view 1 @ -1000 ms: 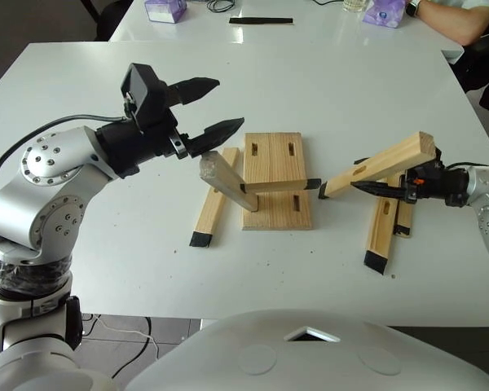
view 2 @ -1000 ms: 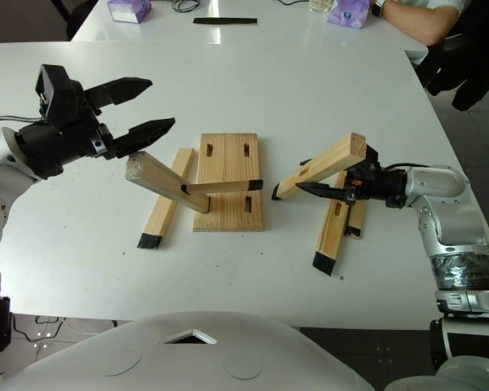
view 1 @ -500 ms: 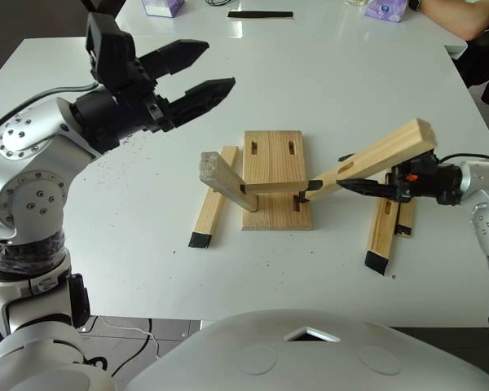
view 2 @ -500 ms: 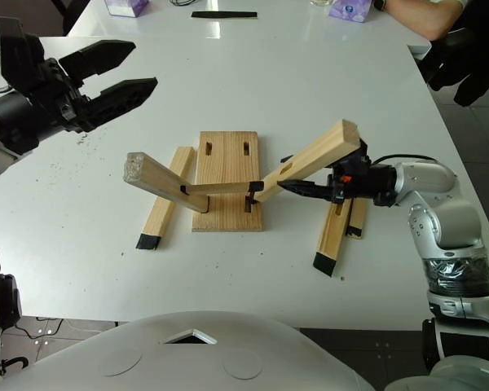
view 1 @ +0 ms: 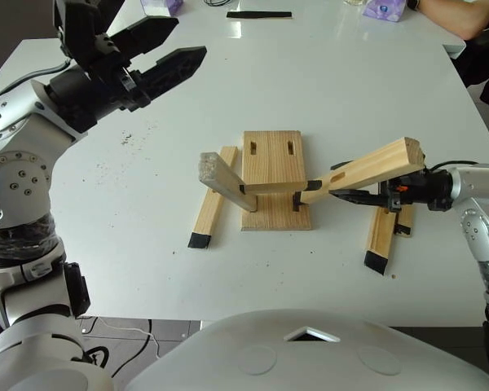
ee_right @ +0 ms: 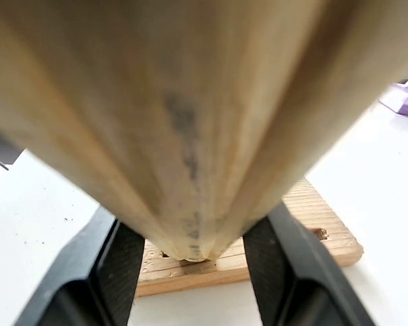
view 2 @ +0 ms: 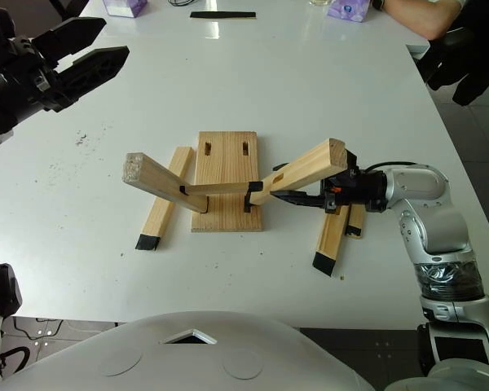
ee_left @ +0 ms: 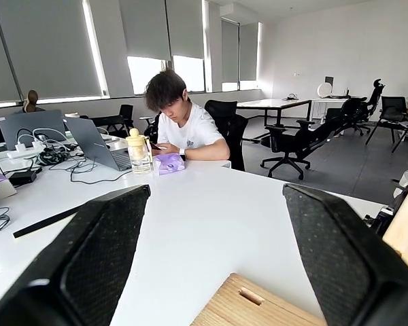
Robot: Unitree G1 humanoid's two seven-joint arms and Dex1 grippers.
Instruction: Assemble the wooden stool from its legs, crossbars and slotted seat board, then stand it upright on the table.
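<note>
We see the seat board (view 1: pixel 275 179) lying flat on the desk (view 1: pixel 350 90). Its long axis runs from the near side to the far side, and two slots show at its far end.

At the board's left edge a tilted leg (view 1: pixel 222 179) leans with its upper end raised out to the left of the board. Its lower end rests down on the board's near half. From that leg a crossbar (view 1: pixel 275 186) runs across the board from left to right, its dark tip reaching the board's right edge.

There it meets the lower end of the held leg (view 1: pixel 368 169), whose long axis climbs from the board's right edge up and away to the right. We cannot tell whether the crossbar's tip sits inside that leg's slot. The right gripper (view 1: pixel 342 195), just right of the board, pinches the held leg, with its fingers (ee_right: pixel 119 268) pressed against either side of the wood.

Just left of the board a loose leg (view 1: pixel 210 204) lies flat, roughly parallel to the board's long axis. Its black-capped end is about level with the board's near end. Right of the board, two more wooden pieces (view 1: pixel 381 236) lie flat side by side, also running along the board's length.

The left gripper (view 1: pixel 187 38) hangs above the desk, well off to the left of the board and beyond its far end. It is spread wide and holds nothing, its fingertips pointing rightward.
</note>
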